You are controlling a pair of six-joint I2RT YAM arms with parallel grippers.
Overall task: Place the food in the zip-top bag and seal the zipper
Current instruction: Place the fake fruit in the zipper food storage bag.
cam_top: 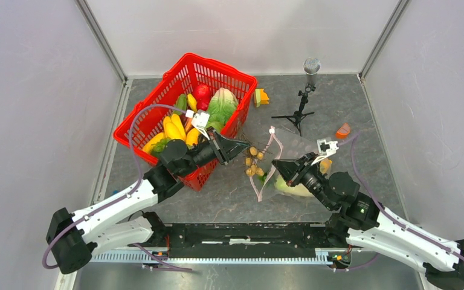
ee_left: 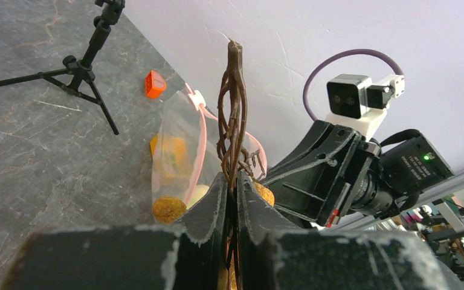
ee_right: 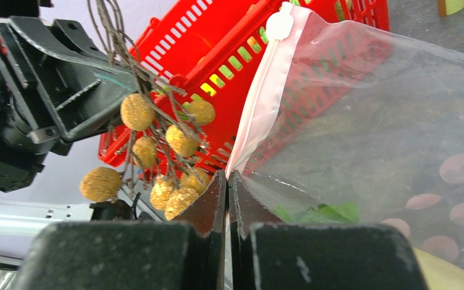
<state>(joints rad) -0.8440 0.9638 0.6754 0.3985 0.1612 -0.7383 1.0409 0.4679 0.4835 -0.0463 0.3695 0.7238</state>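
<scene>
Jaws of the L gripper [ee_left: 232, 187] sit closed on a brown fruit twig [ee_left: 232, 115], its round tan fruits hanging just below the tips. R gripper [ee_right: 228, 178] (tips pressed tight) pinches the zip-top bag [ee_right: 386, 121] at its pink zipper [ee_right: 266, 90]. The bag spreads beyond the fingertips w/ green leaves [ee_right: 320, 212] inside, and the red basket [ee_right: 217, 54] is behind.

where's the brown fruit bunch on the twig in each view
Top: fruit bunch at centre, between the two arms' tips.
Left wrist: its twig rises mid-frame from the shut left fingers.
Right wrist: left of centre, before the red basket.
Shared landmark: the pink zipper, beside the bunch in all three.
</scene>
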